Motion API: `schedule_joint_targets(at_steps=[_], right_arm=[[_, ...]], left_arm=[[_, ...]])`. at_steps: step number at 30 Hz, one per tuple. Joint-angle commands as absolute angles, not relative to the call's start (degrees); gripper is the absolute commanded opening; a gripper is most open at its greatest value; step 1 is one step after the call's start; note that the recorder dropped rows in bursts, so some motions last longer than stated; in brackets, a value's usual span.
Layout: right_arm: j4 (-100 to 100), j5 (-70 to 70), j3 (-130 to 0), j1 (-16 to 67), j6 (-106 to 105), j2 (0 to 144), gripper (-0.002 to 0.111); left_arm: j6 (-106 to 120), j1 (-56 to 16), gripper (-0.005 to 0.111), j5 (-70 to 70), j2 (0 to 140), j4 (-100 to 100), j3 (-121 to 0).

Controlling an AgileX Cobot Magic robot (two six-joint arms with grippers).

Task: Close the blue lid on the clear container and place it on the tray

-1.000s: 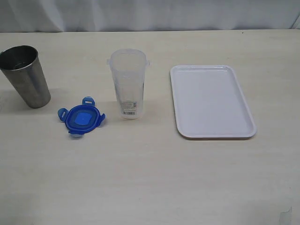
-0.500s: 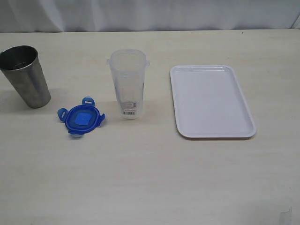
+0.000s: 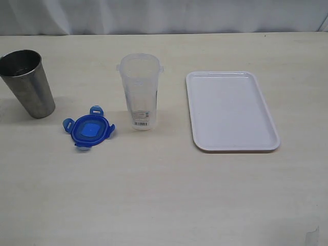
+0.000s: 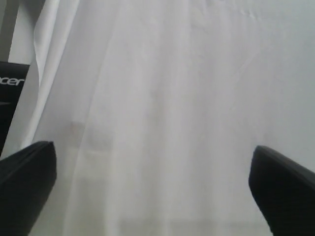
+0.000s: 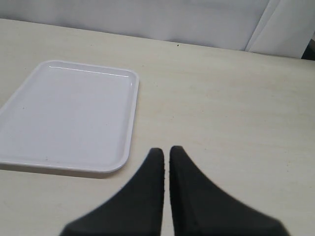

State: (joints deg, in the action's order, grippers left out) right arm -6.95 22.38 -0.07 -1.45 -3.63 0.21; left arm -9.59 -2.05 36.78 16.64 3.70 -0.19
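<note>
The clear container (image 3: 139,91) stands upright and uncovered near the table's middle, its barcode label low on the wall. The blue lid (image 3: 89,128) lies flat on the table just left of it, apart from it. The white tray (image 3: 230,110) lies to the right with nothing on it, and shows too in the right wrist view (image 5: 69,115). Neither arm appears in the exterior view. My left gripper (image 4: 152,182) faces a white curtain, fingers spread wide with nothing between them. My right gripper (image 5: 166,151) hovers over bare table beside the tray, fingers together on nothing.
A grey metal cup (image 3: 28,83) stands at the far left of the table. A white curtain (image 3: 164,15) hangs behind the far edge. Bare tabletop stretches across the whole front.
</note>
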Motion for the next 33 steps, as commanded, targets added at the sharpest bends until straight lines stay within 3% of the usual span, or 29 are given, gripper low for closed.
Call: schedule_joint_targets(at_steps=[1, 12, 21, 33], right_arm=[[-6.76, 22.39, 0.0, -1.83, -3.69, 0.0, 0.004], [-6.76, 22.39, 0.0, -1.83, -3.69, 0.0, 0.004], [-6.76, 22.39, 0.0, -1.83, -3.69, 0.0, 0.004], [-6.76, 22.39, 0.0, -1.83, -3.69, 0.0, 0.004]], left_arm=[[-6.13, -2.04, 0.105, 43.5, 30.2, 3.97, 0.0], [-3.87, -2.04, 0.105, 69.96, 67.8, 4.07, 0.0], [-2.87, -2.04, 0.105, 69.96, 87.64, 5.58, -4.73], [-1.37, -2.04, 0.105, 69.96, 101.68, 4.84, -12.25]])
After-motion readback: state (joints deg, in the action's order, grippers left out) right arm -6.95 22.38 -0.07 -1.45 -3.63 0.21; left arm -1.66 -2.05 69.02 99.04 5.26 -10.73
